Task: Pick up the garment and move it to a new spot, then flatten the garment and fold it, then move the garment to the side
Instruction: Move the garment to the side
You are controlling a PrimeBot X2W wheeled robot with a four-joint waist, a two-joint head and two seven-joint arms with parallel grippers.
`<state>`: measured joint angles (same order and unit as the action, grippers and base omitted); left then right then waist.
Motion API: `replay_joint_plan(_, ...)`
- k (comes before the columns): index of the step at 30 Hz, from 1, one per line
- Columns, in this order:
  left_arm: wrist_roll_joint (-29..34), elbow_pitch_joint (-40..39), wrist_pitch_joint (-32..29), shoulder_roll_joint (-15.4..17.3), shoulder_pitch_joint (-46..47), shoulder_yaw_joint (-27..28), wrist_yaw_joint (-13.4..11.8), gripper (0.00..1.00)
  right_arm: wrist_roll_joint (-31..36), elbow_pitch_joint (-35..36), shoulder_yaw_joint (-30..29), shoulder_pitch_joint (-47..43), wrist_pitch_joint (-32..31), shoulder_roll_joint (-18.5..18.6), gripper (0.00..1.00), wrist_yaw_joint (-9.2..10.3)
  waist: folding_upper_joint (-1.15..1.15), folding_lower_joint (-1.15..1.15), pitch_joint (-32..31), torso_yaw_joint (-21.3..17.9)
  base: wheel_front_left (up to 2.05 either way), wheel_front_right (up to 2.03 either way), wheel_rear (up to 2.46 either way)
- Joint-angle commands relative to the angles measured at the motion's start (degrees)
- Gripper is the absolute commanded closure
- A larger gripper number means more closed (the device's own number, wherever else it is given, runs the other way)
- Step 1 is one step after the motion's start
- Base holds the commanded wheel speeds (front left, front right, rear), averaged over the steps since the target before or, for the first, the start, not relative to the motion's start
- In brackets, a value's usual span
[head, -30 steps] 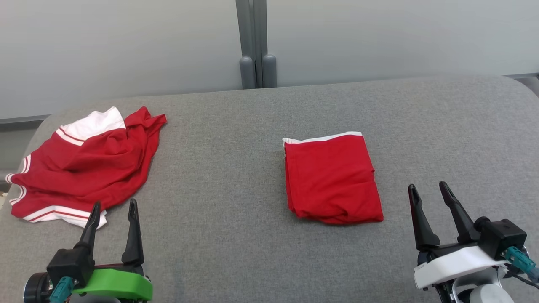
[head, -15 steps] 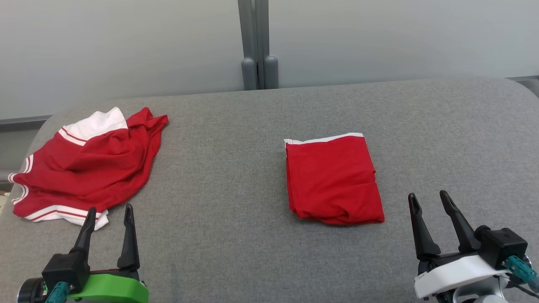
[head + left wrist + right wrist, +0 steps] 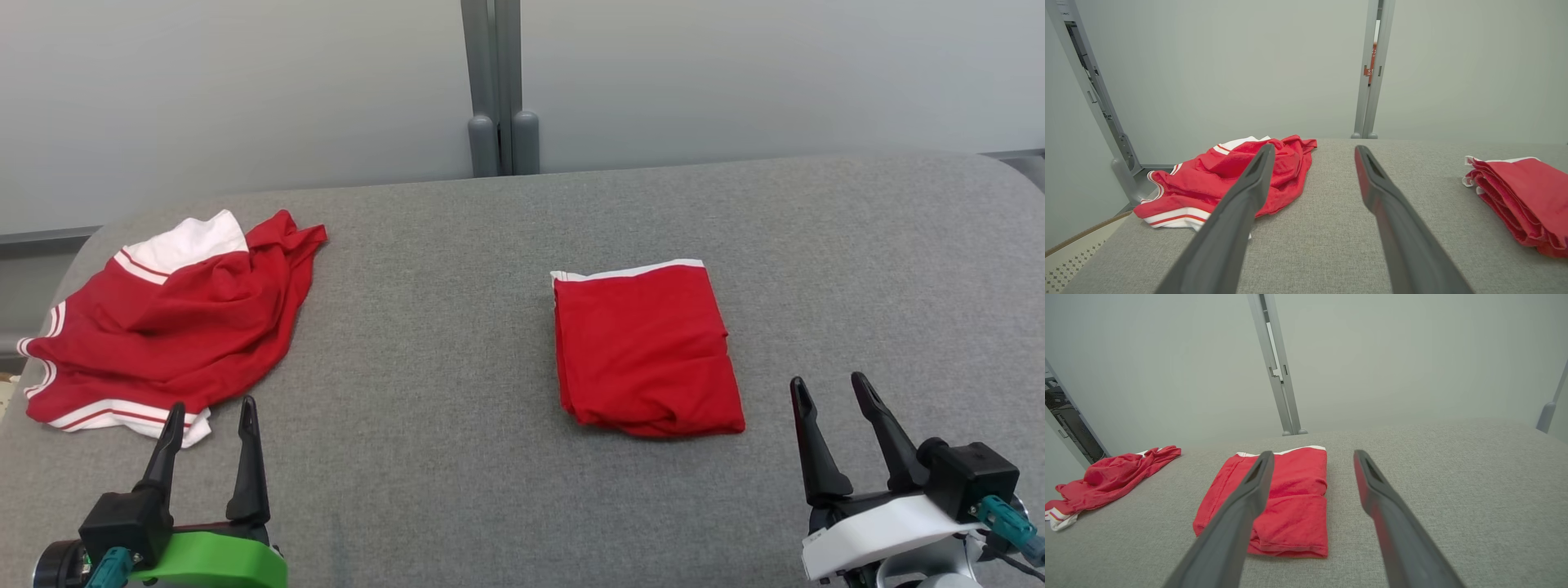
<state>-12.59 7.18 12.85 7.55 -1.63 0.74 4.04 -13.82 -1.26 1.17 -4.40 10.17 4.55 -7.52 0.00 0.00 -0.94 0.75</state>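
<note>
A crumpled red garment (image 3: 167,322) with white striped trim lies in a heap at the table's left end; it also shows in the left wrist view as the crumpled garment (image 3: 1229,177). A second red garment (image 3: 645,347), folded into a neat rectangle with a white edge at its far side, lies right of centre, and the right wrist view has this folded garment (image 3: 1286,500) straight ahead. My left gripper (image 3: 211,403) stands open just in front of the crumpled heap, touching nothing. My right gripper (image 3: 828,380) is open, right of the folded garment and apart from it.
The grey fabric-covered table (image 3: 457,457) has rounded far corners. A grey post (image 3: 498,82) rises against the pale wall behind the far edge. Bare cloth lies between the two garments and to the right of the folded one.
Both grippers have stayed almost in place, still open. The garments have not moved; the camera shifted slightly.
</note>
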Motion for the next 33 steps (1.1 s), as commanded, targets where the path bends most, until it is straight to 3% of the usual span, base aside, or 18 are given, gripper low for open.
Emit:
replay_joint_plan(1,-0.19,-0.26,-0.09,0.43,-0.77,-0.06,-0.32,0.0,0.48,-0.13,-0.17,-0.63,-0.19,0.03,0.0,0.06,0.0,0.0,0.03,0.09,0.0,0.0,0.0)
replay_joint_plan(9,-0.46,-0.35,0.09,0.76,-0.45,-0.26,-0.48,0.0,0.3,-0.17,-0.56,1.49,-0.56,0.45,0.0,0.06,0.0,0.0,0.77,0.57,0.0,0.0,0.0)
replay_joint_plan(19,-0.72,-0.54,0.67,0.16,2.66,-1.25,-0.76,0.0,1.52,-1.24,1.74,13.32,-3.65,5.6,0.0,0.06,0.0,0.0,5.72,1.82,0.0,0.0,0.0)
replay_joint_plan(25,-0.58,0.05,1.16,-0.46,5.73,-2.44,-0.56,0.0,1.09,-7.38,3.23,21.47,-8.33,7.32,0.0,0.06,0.0,0.0,10.42,3.26,0.0,0.0,0.0)
replay_joint_plan(33,-0.45,1.72,1.96,-1.48,10.09,-4.03,-0.1,0.0,0.82,-19.92,4.06,26.91,-7.89,7.87,0.0,0.06,0.0,0.0,15.37,5.86,0.0,0.0,0.0)
